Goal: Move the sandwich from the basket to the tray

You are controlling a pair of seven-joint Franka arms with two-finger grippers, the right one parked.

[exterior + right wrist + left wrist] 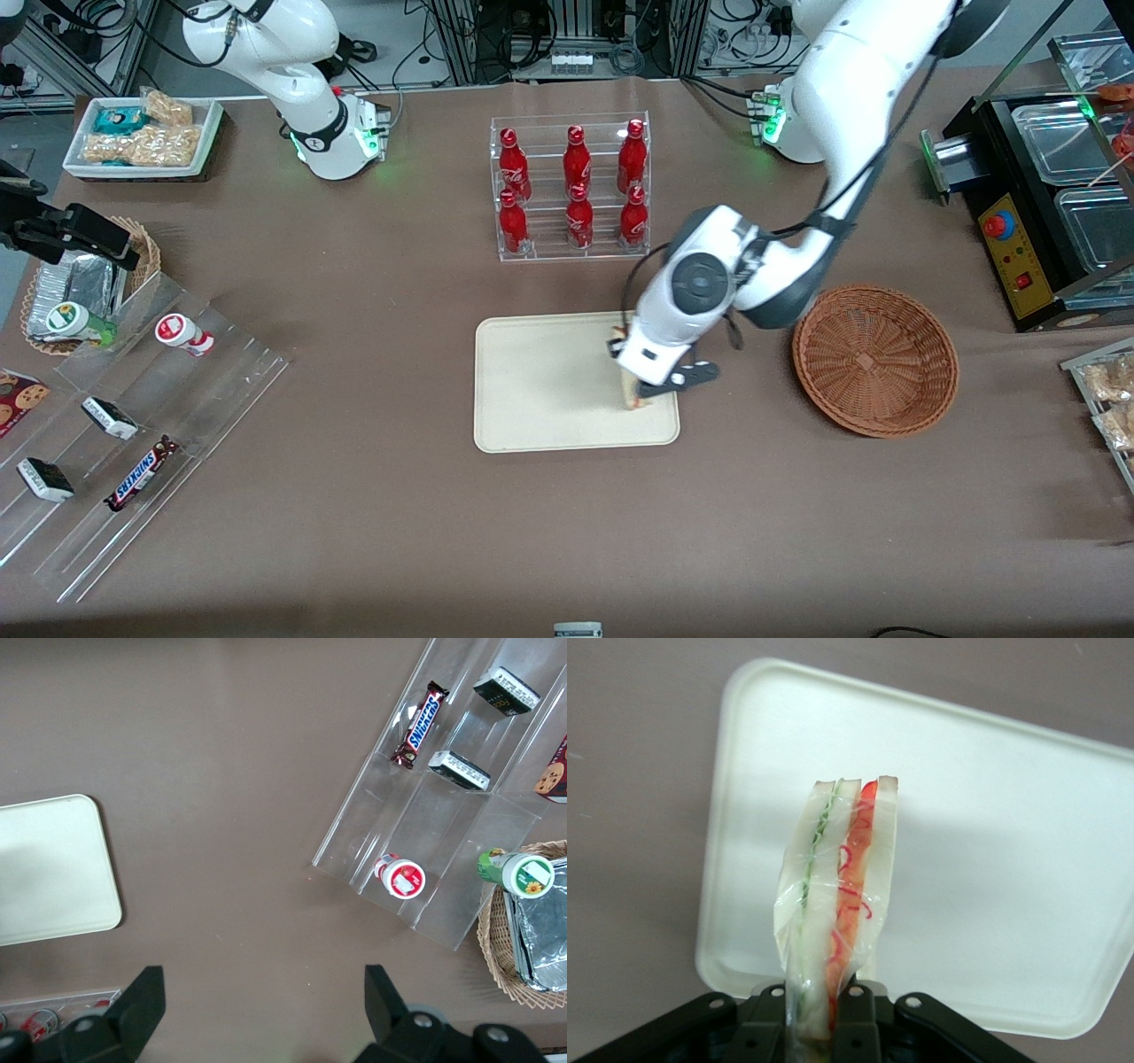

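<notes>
Tray (540, 390): we are seeing it lying flat on the brown table, its inside bare apart from the corner where we are working, the one nearest the basket and the front camera.
Sandwich (837, 904): we are holding it on edge, bread slices and the red and green filling standing upright, over that corner of the tray; in the front view it is peeking out under the gripper, close to the rim.
Gripper (640, 390): we are keeping its fingers closed narrowly on the wrapped wedge, pinching one end while the rest is hanging free.
Basket (875, 359): we are finding it empty, just beside the tray toward the working arm's end of the table.
Risk, placement: we are judging that letting go this close to the rim could leave the wedge straddling the edge or sliding onto the table.
Risk, toppling: we are expecting a wedge standing on edge to tip on release, and it may fall outward.
Risk, wrap: we are suspecting the clear film could cling to a finger and drag the sandwich as we lift away.
</notes>
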